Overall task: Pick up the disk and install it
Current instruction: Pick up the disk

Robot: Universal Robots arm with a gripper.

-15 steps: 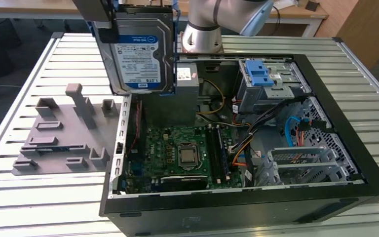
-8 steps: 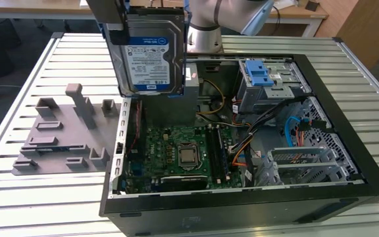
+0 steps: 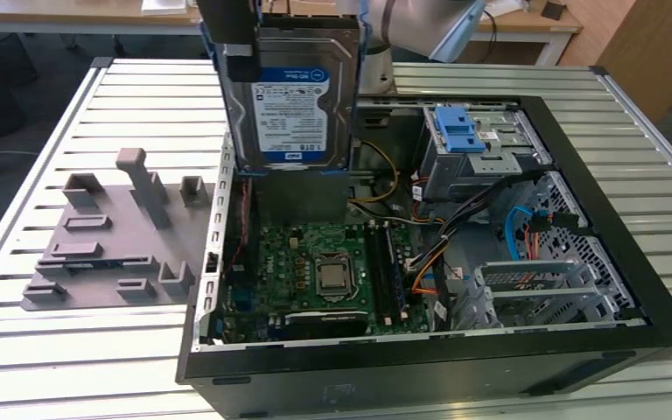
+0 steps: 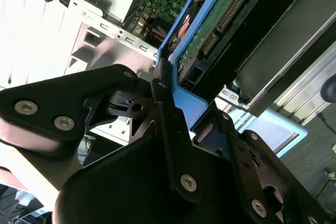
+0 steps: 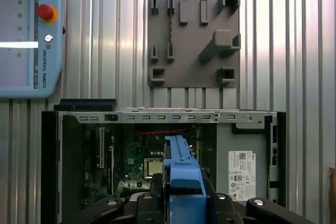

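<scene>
Above the open case, exterior view: the disk hangs upright over the computer case, its lower edge close over the inside of the case.
Long axis: vertical, running from the jaws down toward the case.
Facing: the blue-and-white label looks toward the camera, with its blue band uppermost.
Jaws: clamped on the disk at its upper end, one black finger over the label face near its upper left corner in the exterior view.
Inside the case: a green motherboard lies below the disk. A silver cage with a blue latch sits toward the exterior view's right.
Table: a slatted metal table carries the case. A grey fixture plate lies just beside the case on the exterior view's left.
Second wrist view, grip: black fingers close on a blue side rail of the disk.
Second wrist view, disk: its green circuit-board face stretches away from the camera toward the motherboard.
First wrist view, disk: seen end-on, the blue side rail is a narrow strip between the black gripper parts. The long axis points away from the camera into the case.
First wrist view, below: the motherboard and a grey metal box with a white sticker lie inside the case.
First wrist view, table: the fixture plate and a pendant with a red button lie beyond the case.
</scene>
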